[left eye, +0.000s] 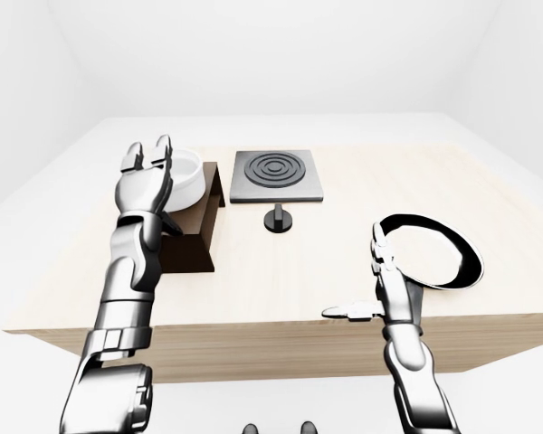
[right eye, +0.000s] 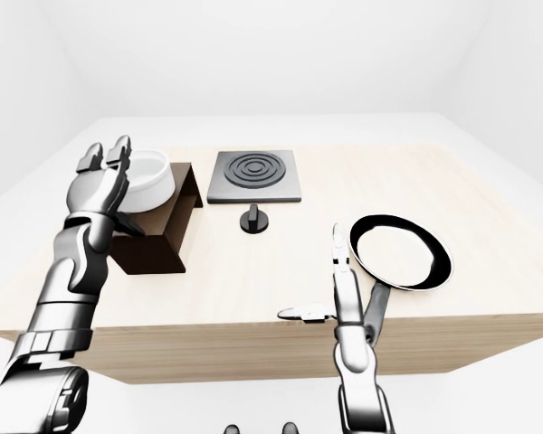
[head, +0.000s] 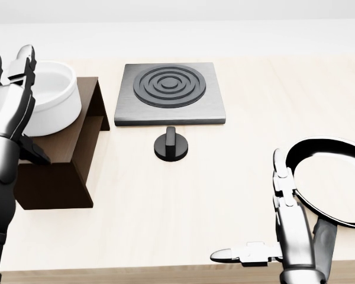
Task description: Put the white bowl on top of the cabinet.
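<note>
Sitting on top of the dark wooden cabinet at far left of the table: white bowl, upright, looks placed. Left hand is beside the bowl on its left, fingers spread and pointing up, gripping nothing. I can't tell from the head view if a fingertip touches the rim; the right-eye view suggests it's just apart.

Right hand is open flat near the table's near edge, thumb out left, next to the black frying pan, not holding it. Stove plate and its knob are mid-table, well clear.

Risks, my read:
- Left hand pulling away sideways could clip the rim and drag or tip the bowl off the cabinet.
- Bowl looks wide for the cabinet top, so a small nudge may unseat it.
- Right hand could bump the pan handle.
</note>
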Controlling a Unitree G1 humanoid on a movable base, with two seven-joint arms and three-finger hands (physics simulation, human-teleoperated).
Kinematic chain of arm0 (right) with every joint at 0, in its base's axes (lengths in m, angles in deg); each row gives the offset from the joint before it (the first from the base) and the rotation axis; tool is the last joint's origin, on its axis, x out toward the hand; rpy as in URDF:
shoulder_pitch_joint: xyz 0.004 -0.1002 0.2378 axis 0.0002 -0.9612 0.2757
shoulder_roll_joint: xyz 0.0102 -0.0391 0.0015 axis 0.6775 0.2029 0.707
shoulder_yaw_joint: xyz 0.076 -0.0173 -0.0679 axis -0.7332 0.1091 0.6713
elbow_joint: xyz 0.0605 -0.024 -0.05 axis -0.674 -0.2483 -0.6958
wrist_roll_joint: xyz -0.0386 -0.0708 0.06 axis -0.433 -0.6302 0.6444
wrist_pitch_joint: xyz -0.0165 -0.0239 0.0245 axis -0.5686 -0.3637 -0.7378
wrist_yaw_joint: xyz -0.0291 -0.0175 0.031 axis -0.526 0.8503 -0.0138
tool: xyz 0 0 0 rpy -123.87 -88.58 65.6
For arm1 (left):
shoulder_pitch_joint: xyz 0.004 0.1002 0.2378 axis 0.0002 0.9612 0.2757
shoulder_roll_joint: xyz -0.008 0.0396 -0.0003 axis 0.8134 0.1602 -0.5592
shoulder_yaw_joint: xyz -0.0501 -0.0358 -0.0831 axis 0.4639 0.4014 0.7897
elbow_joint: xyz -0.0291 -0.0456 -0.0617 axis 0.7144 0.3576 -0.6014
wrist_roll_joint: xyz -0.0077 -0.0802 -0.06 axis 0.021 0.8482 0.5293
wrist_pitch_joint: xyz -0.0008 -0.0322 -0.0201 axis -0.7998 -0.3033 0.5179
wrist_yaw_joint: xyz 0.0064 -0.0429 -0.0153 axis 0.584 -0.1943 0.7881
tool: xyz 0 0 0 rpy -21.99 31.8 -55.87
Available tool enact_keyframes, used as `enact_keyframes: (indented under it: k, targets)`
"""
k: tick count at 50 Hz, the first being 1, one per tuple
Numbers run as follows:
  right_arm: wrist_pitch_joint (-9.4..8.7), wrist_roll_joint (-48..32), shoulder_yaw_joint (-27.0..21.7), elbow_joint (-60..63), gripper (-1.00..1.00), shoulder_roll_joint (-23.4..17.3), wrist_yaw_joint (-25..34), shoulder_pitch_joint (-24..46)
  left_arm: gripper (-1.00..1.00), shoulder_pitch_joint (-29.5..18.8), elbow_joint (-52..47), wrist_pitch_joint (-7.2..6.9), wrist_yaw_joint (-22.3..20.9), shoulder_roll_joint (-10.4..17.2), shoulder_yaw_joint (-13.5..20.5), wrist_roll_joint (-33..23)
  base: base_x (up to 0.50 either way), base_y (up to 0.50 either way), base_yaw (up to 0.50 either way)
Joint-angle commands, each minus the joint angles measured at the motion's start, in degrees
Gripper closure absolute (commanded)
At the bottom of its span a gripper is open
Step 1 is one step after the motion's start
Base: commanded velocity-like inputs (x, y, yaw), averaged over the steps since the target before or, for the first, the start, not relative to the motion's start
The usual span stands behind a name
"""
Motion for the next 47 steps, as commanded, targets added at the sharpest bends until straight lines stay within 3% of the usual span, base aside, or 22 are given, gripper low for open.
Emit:
enact_keyframes:
  k: [1, 6, 12, 18, 27, 32, 33, 37, 42, 47]
  targets:
    - [0.04, -0.43, 0.25, -0.77, -1.0, 0.02, -0.57, 0.2, -1.0, 7.1, -13.03, 0.0, -6.69, -2.57, 0.05, -5.53, 0.0, 0.0, 0.0]
    - [0.04, -0.54, 0.36, -1.08, -1.0, 0.07, -0.81, 0.64, -1.0, 10.65, -20.72, 0.0, -9.48, -4.7, 0.36, -8.66, 0.0, 0.0, 0.0]
    - [-0.21, -0.27, 0.26, -0.85, -1.0, 0.08, -1.02, 0.97, -1.0, 15.28, -28.89, 0.0, -8.33, -8.06, 0.72, -8.45, 0.0, 0.0, 0.0]
    - [-1.96, 0.93, -0.55, -1.53, -1.0, 0.04, -1.82, 3.44, -1.0, 19.1, -37.91, 0.0, -7.01, -11.92, -0.54, -5.51, 0.0, 0.0, 0.0]
    - [-4.58, 2.7, -0.78, -2.53, -1.0, 0.01, -3.48, 7.09, -1.0, 22.71, -48.56, 0.0, -5.55, -17.23, -3.2, 7.32, 0.0, 0.0, 0.0]
    - [-8.21, 5.35, -0.8, 1.63, -1.0, 0.48, -3.44, 7.45, -1.0, 25.98, -53.78, 0.0, -5.73, -19.26, -4.69, 17.94, 0.0, 0.0, 0.0]
    - [-9.96, 6.46, -1.27, 3.26, -1.0, 0.6, -3.55, 8.09, -1.0, 27.26, -54.44, 0.0, -4.88, -19.95, -4.88, 22.32, 0.0, 0.0, 0.0]
    - [-9.96, 8.87, -2.11, 5.22, -1.0, 0.47, -4.58, 9.74, -1.0, 29.32, -56.38, 0.0, -3.77, -20.29, -5.91, 28.29, 0.0, 0.0, 0.0]
    - [-9.96, 13.7, -4.42, 4.92, -1.0, -0.42, -6.34, 14.25, -1.0, 33.15, -59.79, 0.0, -5.88, -20.76, -7.17, 36.78, 0.0, 0.0, 0.0]
    - [-9.96, 17.62, -5.64, 4.82, -1.0, -1.58, -7.8, 16.31, -1.0, 36.32, -57.87, 0.0, -6.55, -20.11, -8.34, 41.3, 0.0, 0.0, 0.0]
